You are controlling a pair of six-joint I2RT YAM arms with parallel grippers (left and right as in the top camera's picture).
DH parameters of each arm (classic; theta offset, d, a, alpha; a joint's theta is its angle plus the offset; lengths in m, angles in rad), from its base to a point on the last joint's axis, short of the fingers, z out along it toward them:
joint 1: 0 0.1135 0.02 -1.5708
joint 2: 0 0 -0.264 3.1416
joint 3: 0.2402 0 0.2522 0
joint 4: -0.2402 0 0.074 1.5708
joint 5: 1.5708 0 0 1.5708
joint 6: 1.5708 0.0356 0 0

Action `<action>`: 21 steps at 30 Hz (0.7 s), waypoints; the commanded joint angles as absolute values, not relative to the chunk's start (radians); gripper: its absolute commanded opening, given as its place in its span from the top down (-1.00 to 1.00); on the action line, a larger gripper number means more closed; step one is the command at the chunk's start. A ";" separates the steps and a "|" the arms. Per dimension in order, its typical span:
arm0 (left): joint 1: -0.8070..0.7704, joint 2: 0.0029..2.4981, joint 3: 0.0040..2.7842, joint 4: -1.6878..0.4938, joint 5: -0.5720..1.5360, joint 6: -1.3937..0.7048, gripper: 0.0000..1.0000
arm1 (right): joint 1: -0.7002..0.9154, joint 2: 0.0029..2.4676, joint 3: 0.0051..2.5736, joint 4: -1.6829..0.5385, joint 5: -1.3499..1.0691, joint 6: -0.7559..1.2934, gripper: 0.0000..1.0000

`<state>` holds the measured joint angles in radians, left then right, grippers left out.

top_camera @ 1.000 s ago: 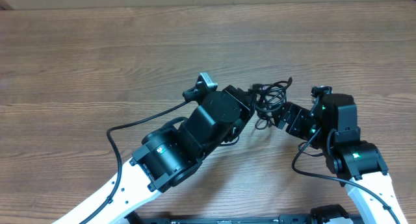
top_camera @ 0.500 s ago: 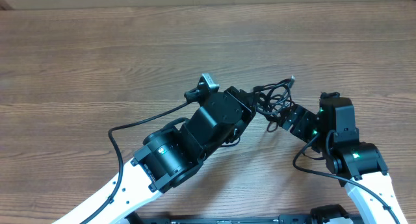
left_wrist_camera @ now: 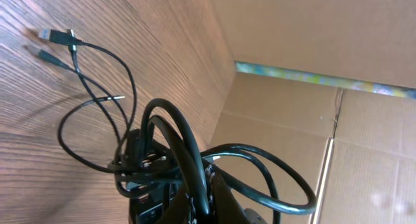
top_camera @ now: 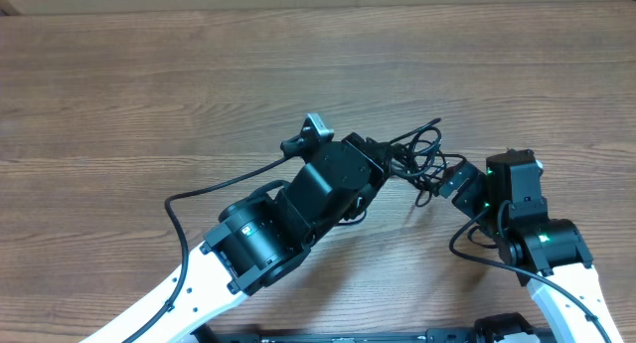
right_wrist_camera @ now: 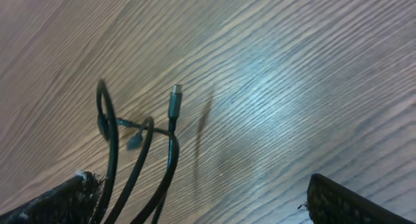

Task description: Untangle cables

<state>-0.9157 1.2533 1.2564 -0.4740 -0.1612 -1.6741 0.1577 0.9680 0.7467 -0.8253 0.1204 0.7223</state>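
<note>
Left gripper [top_camera: 391, 164] clamps the cables [top_camera: 425, 146], anchoring them. Right gripper [top_camera: 445, 182], open and empty at their five o'clock, likely awaits a loose strand.

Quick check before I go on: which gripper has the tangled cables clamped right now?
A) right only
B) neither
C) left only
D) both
C: in the left wrist view the cables bunch up at the shut left gripper, while the right wrist view shows the right gripper wide open, with nothing clamped between its fingers.
</note>
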 commanded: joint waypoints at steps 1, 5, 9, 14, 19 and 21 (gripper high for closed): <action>-0.902 1.241 1.272 -0.477 -0.237 -1.679 0.92 | 0.150 0.969 0.753 -0.838 0.229 0.763 -1.00; -0.902 1.241 1.272 -0.497 -0.245 -1.681 0.92 | 0.150 0.969 0.753 -0.844 0.235 0.763 -1.00; -0.902 1.241 1.272 -0.497 -0.271 -1.684 0.92 | 0.149 0.969 0.753 -0.844 0.236 0.791 -1.00; -0.901 1.241 1.272 -0.496 -0.295 -1.684 0.92 | 0.148 0.969 0.753 -0.848 0.254 0.811 -1.00; -0.902 1.242 1.272 -0.498 -0.295 -1.682 0.91 | 0.148 0.969 0.753 -0.879 0.312 0.811 -1.00; -0.902 1.242 1.272 -0.505 -0.297 -1.679 0.92 | 0.148 0.969 0.753 -0.878 0.333 0.812 -1.00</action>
